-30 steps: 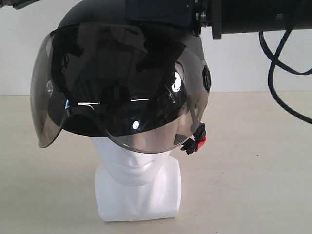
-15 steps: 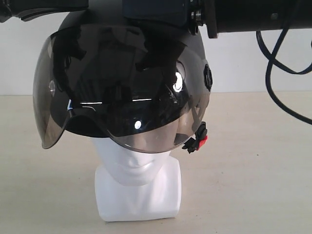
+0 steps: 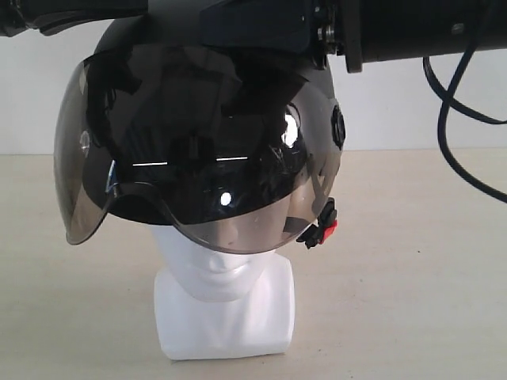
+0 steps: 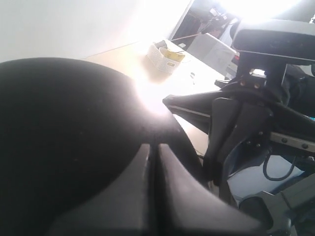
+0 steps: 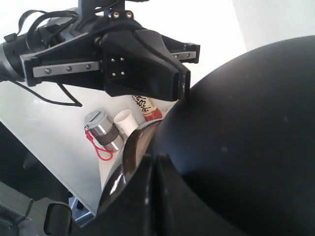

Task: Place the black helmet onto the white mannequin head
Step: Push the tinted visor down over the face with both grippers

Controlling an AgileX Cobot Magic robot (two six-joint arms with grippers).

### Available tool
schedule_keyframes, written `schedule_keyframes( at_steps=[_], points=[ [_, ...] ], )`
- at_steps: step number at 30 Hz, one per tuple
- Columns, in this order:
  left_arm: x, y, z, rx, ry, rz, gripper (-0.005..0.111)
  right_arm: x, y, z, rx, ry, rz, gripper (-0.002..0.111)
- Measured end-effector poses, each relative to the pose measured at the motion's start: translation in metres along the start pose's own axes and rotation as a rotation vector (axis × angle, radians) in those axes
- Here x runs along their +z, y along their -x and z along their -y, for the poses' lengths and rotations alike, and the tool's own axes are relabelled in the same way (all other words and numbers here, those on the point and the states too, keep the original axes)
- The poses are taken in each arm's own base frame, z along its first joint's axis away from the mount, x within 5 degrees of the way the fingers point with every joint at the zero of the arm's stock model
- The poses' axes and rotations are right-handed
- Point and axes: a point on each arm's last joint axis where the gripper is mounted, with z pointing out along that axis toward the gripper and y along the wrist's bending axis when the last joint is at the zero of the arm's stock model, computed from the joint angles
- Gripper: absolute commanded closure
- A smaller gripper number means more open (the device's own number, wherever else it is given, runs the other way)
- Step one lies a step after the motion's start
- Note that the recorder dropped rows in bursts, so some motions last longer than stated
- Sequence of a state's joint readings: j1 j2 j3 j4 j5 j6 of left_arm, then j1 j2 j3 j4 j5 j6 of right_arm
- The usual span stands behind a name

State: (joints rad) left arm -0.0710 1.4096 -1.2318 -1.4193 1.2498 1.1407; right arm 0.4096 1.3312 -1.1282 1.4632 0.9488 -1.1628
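The black helmet (image 3: 214,134) sits over the crown of the white mannequin head (image 3: 222,277), tilted, with its smoky visor (image 3: 190,206) down over the face and the red buckle (image 3: 326,229) hanging at the right. Only the chin, neck and squarish base show below it. My left gripper (image 4: 153,145) is shut with nothing between its fingers, its tips against the helmet's black shell (image 4: 64,132). My right gripper (image 5: 154,156) is also shut and empty, its tips on the shell (image 5: 246,128) next to the visor's edge (image 5: 130,152). Both arms reach in over the helmet's top.
The mannequin stands on a beige table (image 3: 412,301) before a white wall. A black cable (image 3: 451,119) loops down from the right arm. A metal flask with a red cord (image 5: 101,130) and a white cup (image 5: 125,120) lie below. A white basket (image 4: 165,53) sits farther off.
The helmet has sunk slightly lower over the head and shifted a little to the right. The left arm has reached further in at the top left.
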Motion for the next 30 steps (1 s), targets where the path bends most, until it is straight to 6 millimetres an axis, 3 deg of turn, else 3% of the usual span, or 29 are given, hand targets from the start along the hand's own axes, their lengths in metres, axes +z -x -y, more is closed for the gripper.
schedule_keyframes(
  at_steps=[10,30],
  points=[
    [0.001,0.000,-0.001,-0.008,-0.008,0.003,0.102,0.000,-0.005,-0.003,0.000,0.030,-0.057,0.108],
    [0.002,0.000,0.000,-0.008,-0.013,0.005,0.102,0.000,-0.039,0.000,0.049,0.071,-0.164,0.108]
  ],
)
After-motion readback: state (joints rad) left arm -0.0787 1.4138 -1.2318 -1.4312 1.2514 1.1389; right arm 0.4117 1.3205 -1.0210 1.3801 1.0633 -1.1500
